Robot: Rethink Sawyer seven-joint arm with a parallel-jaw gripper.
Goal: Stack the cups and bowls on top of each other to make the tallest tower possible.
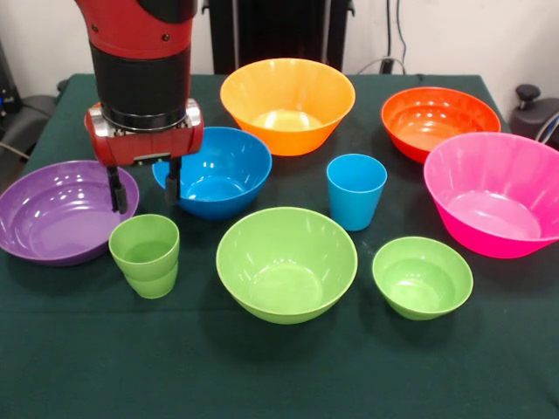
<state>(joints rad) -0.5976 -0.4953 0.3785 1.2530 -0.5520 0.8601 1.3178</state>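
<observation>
A red arm (140,39) with a black ribbed sleeve, silver collar, two black fingers (117,190).

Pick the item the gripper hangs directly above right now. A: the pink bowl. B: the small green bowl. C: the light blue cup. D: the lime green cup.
D: the gripper, its fingers spread open, hangs just above the rim of the lime green cup, which stands between the purple bowl and the large green bowl; the light blue cup stands well off to the side.
</observation>
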